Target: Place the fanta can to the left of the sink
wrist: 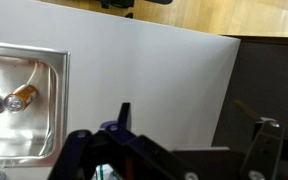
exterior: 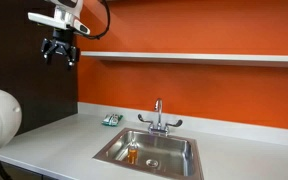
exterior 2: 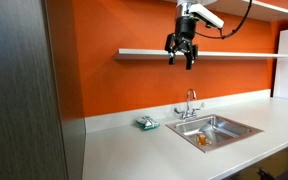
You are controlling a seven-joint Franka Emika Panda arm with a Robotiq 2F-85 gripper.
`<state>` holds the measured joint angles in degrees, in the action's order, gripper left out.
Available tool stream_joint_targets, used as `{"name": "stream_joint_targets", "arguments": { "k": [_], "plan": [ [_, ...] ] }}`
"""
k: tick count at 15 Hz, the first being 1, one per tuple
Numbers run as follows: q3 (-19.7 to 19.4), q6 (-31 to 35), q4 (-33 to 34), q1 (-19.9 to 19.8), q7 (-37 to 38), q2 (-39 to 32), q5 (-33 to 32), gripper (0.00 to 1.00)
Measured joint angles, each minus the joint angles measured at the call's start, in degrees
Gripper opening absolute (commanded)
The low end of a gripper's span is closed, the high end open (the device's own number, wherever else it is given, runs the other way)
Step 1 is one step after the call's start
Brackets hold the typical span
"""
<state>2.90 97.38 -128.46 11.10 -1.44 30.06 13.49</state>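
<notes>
Office kitchenette: sink, countertop.

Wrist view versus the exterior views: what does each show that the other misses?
Only the wrist view: a wood-toned floor beyond the counter's edge, and a close look at the pincer with its fingers spread apart.

Only the exterior views: the whole faucet, the orange wall, the shelf, the whole of a teal-and-white object beside the sink, and the arm hanging high above the counter.

Both: the sink, the fanta can inside its basin, and the pale counter.

Orange wall, white shelf, grey countertop.
</notes>
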Motion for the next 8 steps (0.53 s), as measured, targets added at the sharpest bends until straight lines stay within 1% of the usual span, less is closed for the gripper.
{"name": "stream_joint_targets", "arguments": {
  "k": [4,8],
  "plan": [
    [0.0,0.26,-0.1,-0.22,0.0,-0.04,-0.01,1.0],
    [-0.15,1.8,-0.49,-2.25,0.0,-0.11,-0.4,1.0]
  ]
}}
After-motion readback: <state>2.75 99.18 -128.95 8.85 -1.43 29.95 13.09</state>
